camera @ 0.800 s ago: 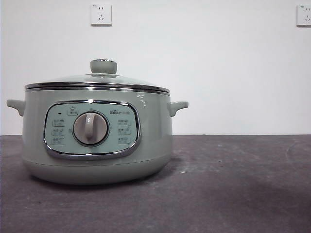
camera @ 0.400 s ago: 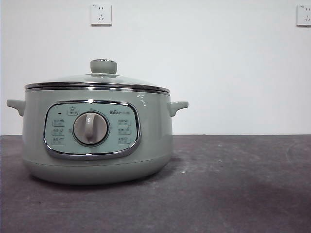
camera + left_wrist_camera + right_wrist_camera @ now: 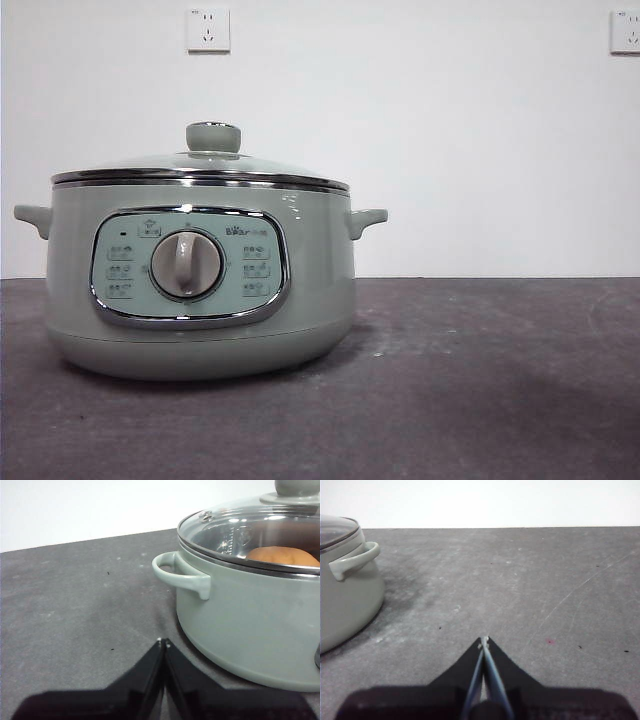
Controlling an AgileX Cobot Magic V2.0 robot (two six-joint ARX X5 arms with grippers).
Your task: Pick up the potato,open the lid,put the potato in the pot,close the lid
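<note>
Left pincer (image 3: 163,642), jaws pressed together and holding nothing, low over the dark grey tabletop (image 3: 75,605) just beside the large round sage-green electric pot (image 3: 200,290), near one of its small side handles (image 3: 182,575). Right pincer (image 3: 484,640), likewise closed and empty, above bare tabletop on the other side, well apart from the pot's other handle (image 3: 355,560).

Round, shallow-domed glass lid (image 3: 250,530) with chrome rim, seated squarely on the pot, pale sage-green knob (image 3: 213,137) upright at its centre. Oval orange-brown potato (image 3: 282,556) visible through the glass, inside the pot, under the lid. Front panel with chrome frame and dial (image 3: 187,265) facing the low camera. Two white wall sockets (image 3: 208,30) on the far wall.

Judged from how things lie: potato in, lid shut, nothing apparently left to do.

If handled again: lid stiff, probably fairly heavy for its size, glass fragile and chrome rim likely slippery; best hold the knob, pinched across its narrow waist and lifted straight up. Potato firm, light, rough matte skin likely to give good friction; best taken across its short axis. Pot bulky and likely too heavy for one pincer; only the side handles offering purchase.
</note>
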